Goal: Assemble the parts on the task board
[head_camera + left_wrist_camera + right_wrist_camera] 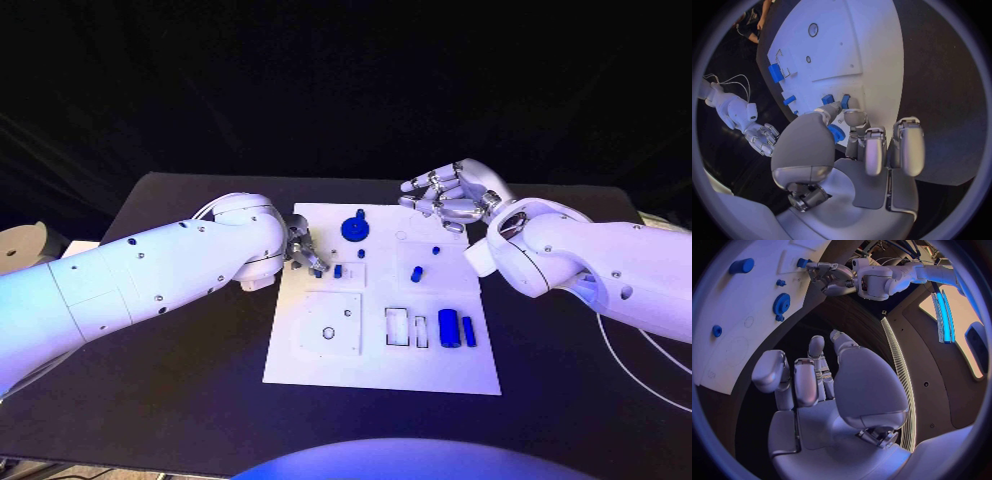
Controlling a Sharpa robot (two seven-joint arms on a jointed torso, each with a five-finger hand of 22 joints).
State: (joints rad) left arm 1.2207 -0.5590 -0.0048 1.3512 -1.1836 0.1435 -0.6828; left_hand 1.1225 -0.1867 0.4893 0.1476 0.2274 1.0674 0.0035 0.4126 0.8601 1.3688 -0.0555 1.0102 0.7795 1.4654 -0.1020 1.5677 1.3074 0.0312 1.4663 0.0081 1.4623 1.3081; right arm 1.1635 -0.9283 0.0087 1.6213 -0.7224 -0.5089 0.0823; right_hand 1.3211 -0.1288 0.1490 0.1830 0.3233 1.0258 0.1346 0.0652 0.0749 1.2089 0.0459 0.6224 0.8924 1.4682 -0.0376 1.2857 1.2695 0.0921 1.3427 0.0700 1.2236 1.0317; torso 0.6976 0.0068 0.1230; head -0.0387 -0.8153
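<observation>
We see our left hand [300, 252] pinching a small blue part [836, 133] over the flat white task board [325, 365], while our right hand [450, 193], fingers curled on nothing, hovers off the board's far edge.

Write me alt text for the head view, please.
A white task board lies mid-table with small blue parts on it. The left hand reaches over the board's left edge beside a blue part; the right hand hovers, fingers curled, at the far right corner.
</observation>
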